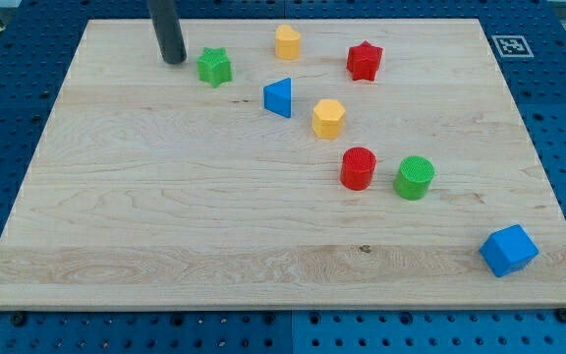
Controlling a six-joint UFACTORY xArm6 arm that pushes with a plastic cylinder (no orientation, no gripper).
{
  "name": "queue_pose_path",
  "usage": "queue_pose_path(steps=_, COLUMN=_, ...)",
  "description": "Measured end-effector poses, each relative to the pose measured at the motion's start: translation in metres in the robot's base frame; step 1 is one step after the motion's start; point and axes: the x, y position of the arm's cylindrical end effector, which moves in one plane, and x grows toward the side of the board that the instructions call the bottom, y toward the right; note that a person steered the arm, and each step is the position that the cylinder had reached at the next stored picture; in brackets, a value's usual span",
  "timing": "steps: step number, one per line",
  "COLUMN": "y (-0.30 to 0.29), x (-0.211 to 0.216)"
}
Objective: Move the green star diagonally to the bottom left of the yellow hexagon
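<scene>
My tip [174, 60], a bare rod with no hand to open or close, stands just left of the green star [214, 67] near the worktop [165, 216] top, apparently approaching; next it must push the star down-right, ending below-left of the yellow hexagon [328, 118].

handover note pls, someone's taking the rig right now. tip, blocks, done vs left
My tip sits just to the view's left of the green star, a small gap between them.
The yellow hexagon lies toward the view's lower right of the star, past the blue triangle.
Done: approach only; the star is up-left of the hexagon, not at its bottom left.
Left: push the star down the board to a spot below-left of the hexagon, avoiding the triangle.
</scene>
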Motion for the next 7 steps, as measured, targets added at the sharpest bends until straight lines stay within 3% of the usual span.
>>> queue_pose_path(steps=1, y=0.0, x=-0.032)
queue_pose_path(steps=2, y=0.0, x=-0.038)
queue_pose_path(steps=5, y=0.029, x=-0.038)
queue_pose_path(steps=7, y=0.054, x=-0.002)
